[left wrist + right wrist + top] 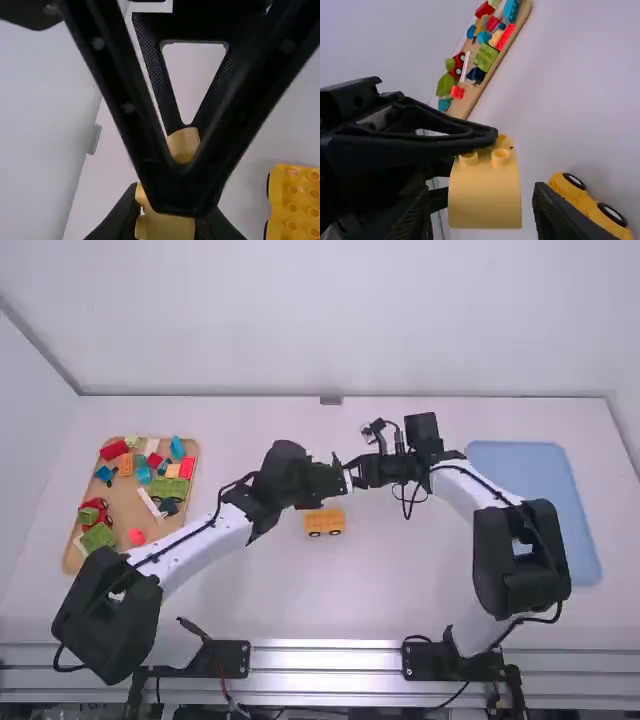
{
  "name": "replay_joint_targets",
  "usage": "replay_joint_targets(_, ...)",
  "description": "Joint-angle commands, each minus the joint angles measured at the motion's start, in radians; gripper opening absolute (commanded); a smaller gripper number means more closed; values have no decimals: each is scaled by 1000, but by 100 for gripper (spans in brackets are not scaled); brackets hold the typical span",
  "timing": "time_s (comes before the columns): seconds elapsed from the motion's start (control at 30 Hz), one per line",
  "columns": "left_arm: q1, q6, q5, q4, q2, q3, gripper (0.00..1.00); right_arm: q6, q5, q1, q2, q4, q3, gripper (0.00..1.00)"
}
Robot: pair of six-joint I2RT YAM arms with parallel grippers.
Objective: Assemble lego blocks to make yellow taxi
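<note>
Left wrist view, yellow block, in pincer

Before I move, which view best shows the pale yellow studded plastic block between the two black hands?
The right wrist view: the block's broad side and two nearest studs face the camera. In the left wrist view, the right hand covers much of it. In the high view it is a tiny pale patch between the arms.
</note>
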Motion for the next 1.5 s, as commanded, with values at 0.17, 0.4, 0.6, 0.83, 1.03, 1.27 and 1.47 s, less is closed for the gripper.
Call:
replay_joint_targets(0.17,-5,-1,1,0,4,-2,2,-22,6,14,5,1,26,49)
replay_joint_targets(0.4,-7,0,45,-7,4,-2,2,-11,19,13,5,5,26,47)
replay_joint_targets(0.6,-6,-1,45,-6,4,-2,2,-11,19,12,5,4,26,35)
replay_joint_targets(0.83,-6,-4,46,-7,4,-2,60,-11,23,12,5,8,26,25)
replay_joint_targets(1.03,-6,0,42,2,4,-2,99,-11,19,11,5,24,26,22)
replay_joint_targets(1.27,37,-245,1,-33,-82,-2,99,-153,77,-15,1,-18,65,25)
replay_joint_targets(1.47,181,-179,376,-185,-146,37,99,-492,207,16,1,-333,240,21)
